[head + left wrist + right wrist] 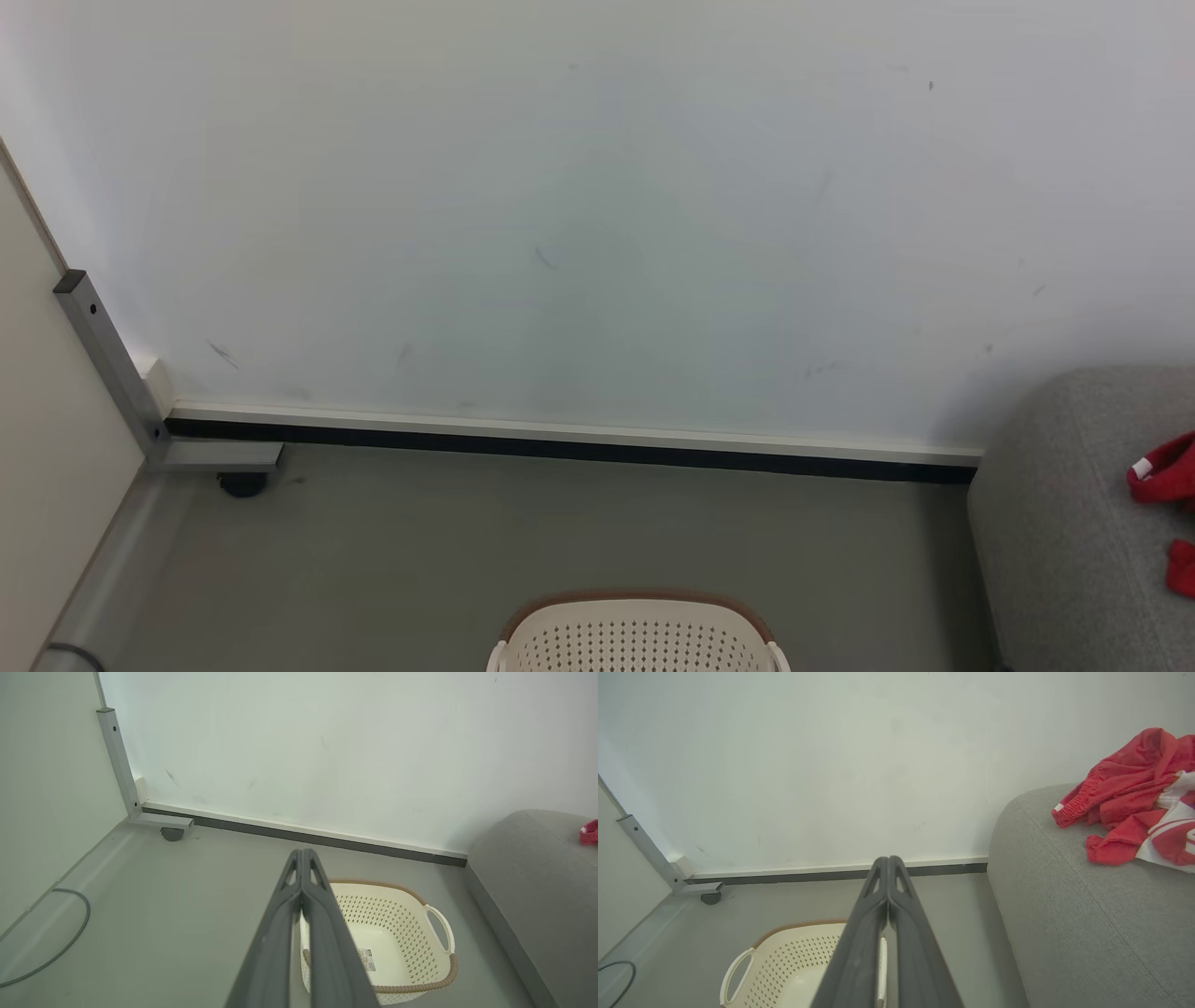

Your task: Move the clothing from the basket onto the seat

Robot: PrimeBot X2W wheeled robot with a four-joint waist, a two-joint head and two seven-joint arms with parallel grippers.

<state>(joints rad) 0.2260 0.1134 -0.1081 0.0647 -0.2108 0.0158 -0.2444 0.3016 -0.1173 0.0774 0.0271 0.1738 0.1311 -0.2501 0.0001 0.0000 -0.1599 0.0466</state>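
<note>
The red clothing (pixel 1134 798) with white panels lies crumpled on the grey seat (pixel 1078 914) at the right; its edge (pixel 1162 471) shows on the seat (pixel 1055 541) in the head view, and a bit (pixel 589 833) in the left wrist view. The cream basket (pixel 397 938) with a brown rim stands on the floor beside the seat (pixel 528 882), holding only a label on its bottom. Its far rim (pixel 639 602) shows at the head view's bottom edge. My left gripper (pixel 302 851) is shut, hanging above the basket. My right gripper (pixel 888 859) is shut above the basket (pixel 794 961), left of the seat.
A white wall with a dark skirting strip (pixel 560 448) runs behind the floor. A grey metal post on a castor (pixel 241 483) stands in the left corner beside a pale panel (pixel 37 448). A grey cable (pixel 70 933) lies on the floor at the left.
</note>
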